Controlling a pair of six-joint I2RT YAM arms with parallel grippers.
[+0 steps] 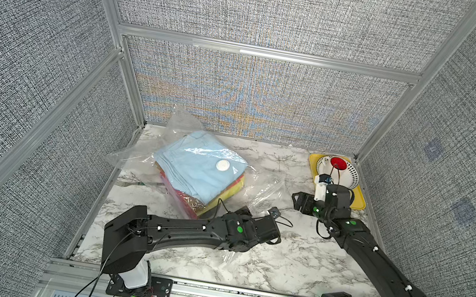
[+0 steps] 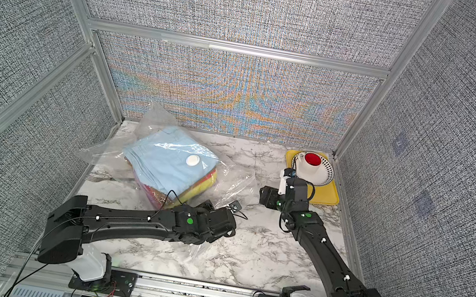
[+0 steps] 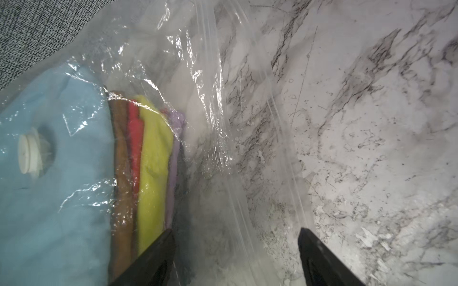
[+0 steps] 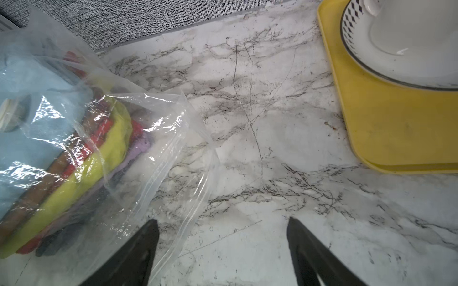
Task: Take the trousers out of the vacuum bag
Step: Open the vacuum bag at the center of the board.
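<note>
left pincer agape | vacuum bag zip edge faces right | trousers stacked inside

Trousers: from above only the light blue top layer shows in full. The lower layers are slivers at the stack's edge.
Left claw: two dark finger ends only, the rest cut off by the wrist picture's edge. In both top views it is hidden under its own wrist.
Vacuum bag: its near edge runs under the left arm.
Thin metal item at the bag's edge: too small to name.
Plate and yellow tray: cropped in the right wrist view.
</note>
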